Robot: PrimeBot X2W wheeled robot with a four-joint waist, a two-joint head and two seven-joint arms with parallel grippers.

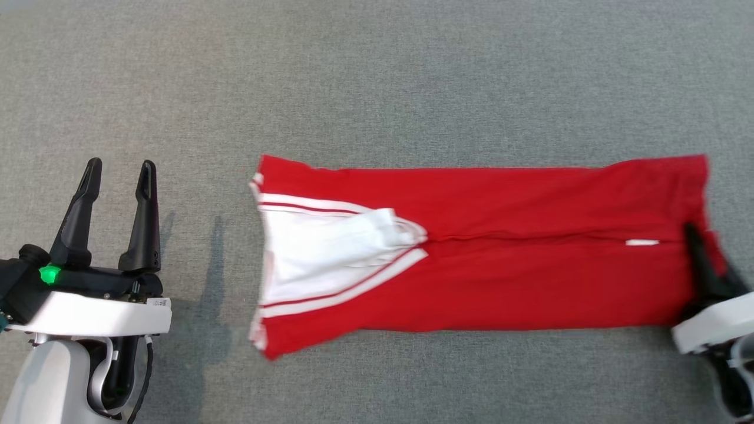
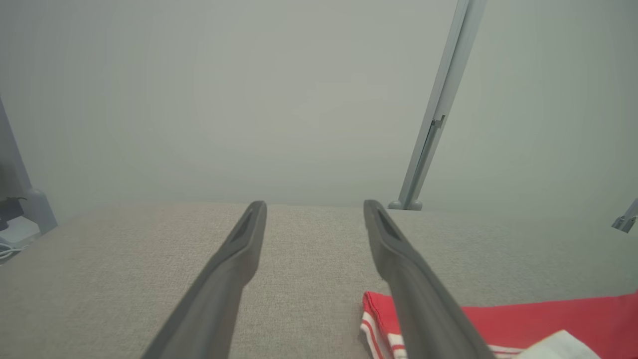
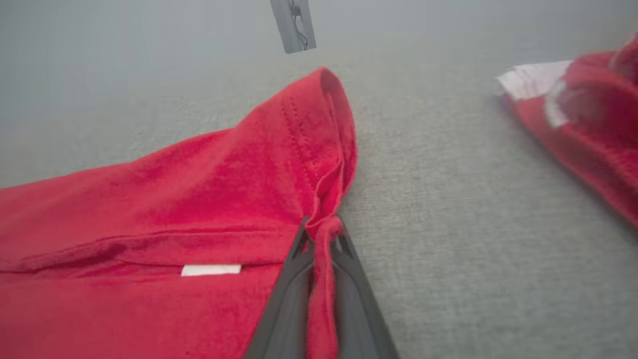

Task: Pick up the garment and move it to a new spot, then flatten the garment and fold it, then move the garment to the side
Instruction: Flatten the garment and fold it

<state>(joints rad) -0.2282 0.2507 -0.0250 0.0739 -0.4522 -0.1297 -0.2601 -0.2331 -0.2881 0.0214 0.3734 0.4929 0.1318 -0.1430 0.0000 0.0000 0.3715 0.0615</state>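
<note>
The garment (image 1: 483, 253) is red with white striped trim at its left end, and it lies as a long folded strip across the grey surface. Well left of it, my left gripper (image 1: 121, 165) hovers open and empty, fingers pointing away from me. In the left wrist view, the same gripper (image 2: 315, 205) frames bare surface, with the garment's striped corner (image 2: 548, 319) at lower right. My right gripper (image 1: 692, 232) is at the garment's right edge. The right wrist view shows that gripper (image 3: 321, 224) shut on a pinched fold of the red garment (image 3: 174, 199), whose edge is lifted.
The grey fabric surface (image 1: 377, 76) spreads wide around the garment. A slanted metal post (image 2: 438, 109) stands at the surface's far edge, and another metal piece (image 3: 294, 25) hangs beyond the garment. Equipment (image 2: 20, 219) sits at the far left edge.
</note>
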